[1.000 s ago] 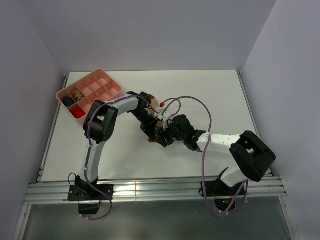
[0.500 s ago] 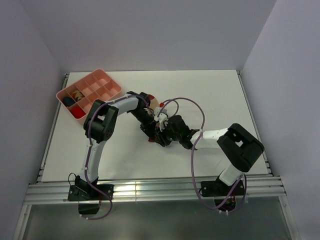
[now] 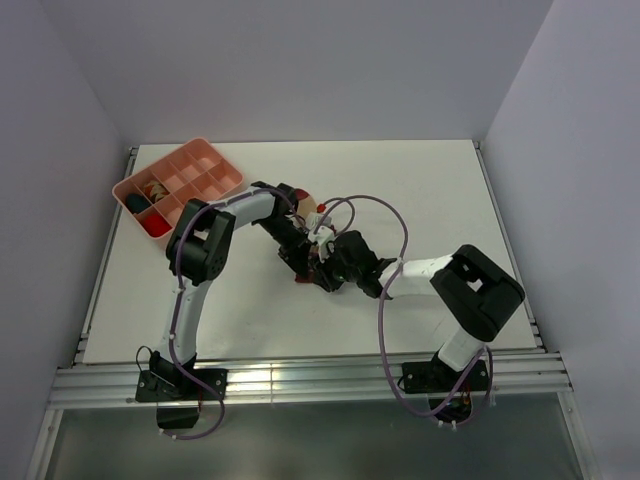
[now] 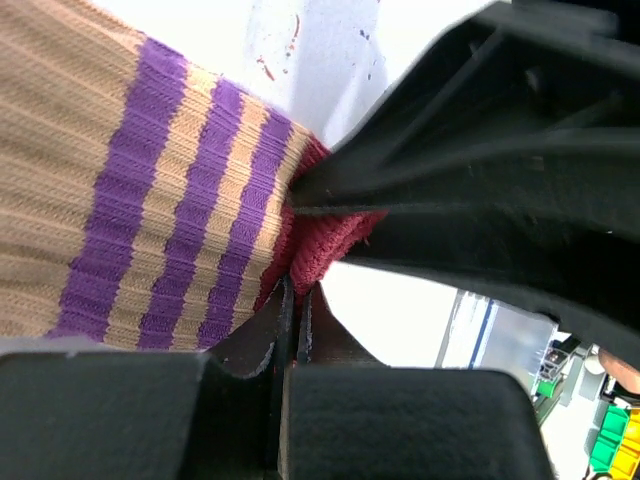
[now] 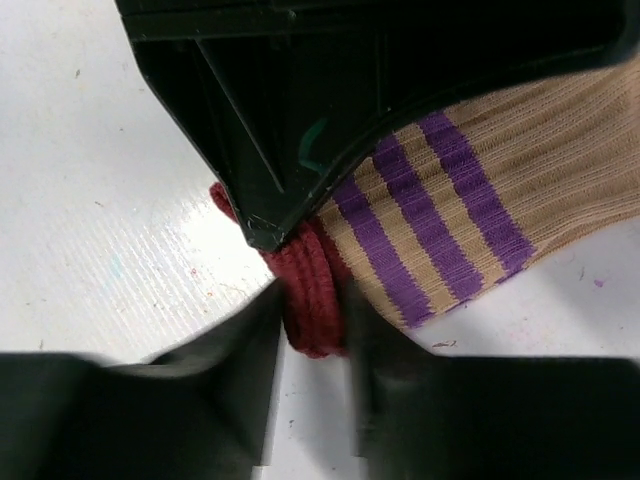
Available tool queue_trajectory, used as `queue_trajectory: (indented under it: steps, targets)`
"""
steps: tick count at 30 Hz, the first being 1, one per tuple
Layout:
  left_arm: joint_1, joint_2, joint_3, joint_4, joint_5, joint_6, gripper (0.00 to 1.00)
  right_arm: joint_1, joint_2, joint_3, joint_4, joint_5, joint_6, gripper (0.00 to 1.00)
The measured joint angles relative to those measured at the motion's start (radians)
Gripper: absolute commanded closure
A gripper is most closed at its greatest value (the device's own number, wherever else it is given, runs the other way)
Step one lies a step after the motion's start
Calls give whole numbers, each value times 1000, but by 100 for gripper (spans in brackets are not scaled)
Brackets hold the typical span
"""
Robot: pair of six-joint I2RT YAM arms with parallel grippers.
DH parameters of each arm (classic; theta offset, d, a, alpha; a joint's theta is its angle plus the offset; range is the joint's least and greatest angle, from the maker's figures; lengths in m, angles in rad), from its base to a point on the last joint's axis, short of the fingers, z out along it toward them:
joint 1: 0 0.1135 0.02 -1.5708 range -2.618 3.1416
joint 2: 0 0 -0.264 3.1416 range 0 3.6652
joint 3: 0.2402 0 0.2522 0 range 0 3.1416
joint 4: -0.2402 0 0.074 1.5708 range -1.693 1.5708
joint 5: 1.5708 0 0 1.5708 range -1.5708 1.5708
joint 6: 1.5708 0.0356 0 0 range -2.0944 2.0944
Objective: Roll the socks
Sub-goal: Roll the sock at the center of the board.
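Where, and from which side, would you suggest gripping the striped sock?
By its dark red cuff, approached from the open table side facing the left gripper: that thick bunched rim sticks out past the purple stripes, so the jaws can straddle it.

robot lab test cell
white flat tabletop (image 3: 430, 190) boxed in by plain pale lilac panel walls (image 3: 300, 60), silver aluminium extrusion rail (image 3: 310, 380) at near edge carrying two white-and-black jointed robot arms (image 3: 200, 250) with looping purple cables (image 3: 372, 196).

Both wrist views cut the sock (image 4: 120, 200) off at the edge. From above, the arms (image 3: 250, 208) hide most of it. The right fingers (image 5: 230, 340) are blurred.
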Motion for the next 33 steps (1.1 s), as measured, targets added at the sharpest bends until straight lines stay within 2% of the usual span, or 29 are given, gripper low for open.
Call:
queue_trajectory:
  steps: [2,3,6,9,11,12,13,16,19,28,33]
  targets:
    - [5,0,0,-1,0,0,100,0,6,4,0,4,5,78]
    - [6,0,0,-1,1,0,100,0,9,6,1,4,6,88]
    - [10,0,0,-1,0,2,100,0,16,16,-3,1,10,100]
    - [14,0,-2,4,-2,0,85,0,28,35,-18,-9,13,100]
    - [19,-7,-14,19,-4,-6,68,-5,37,51,-35,-29,13,100]
    - [21,-16,-28,35,-4,-13,64,-10,41,60,-44,-39,13,100]
    - [24,-29,-44,49,-2,-29,56,-16,47,71,-56,-58,14,100]
    - [30,-116,-130,141,-28,-84,43,-41,65,105,-86,-125,19,100]
    - [37,-212,-211,271,-105,-145,36,-80,77,132,-104,-219,29,100]
    - [64,-573,-576,728,-446,-314,37,-175,185,283,-140,-534,64,100]
    - [42,-818,-738,925,-560,-328,37,-264,287,305,-248,-583,187,100]
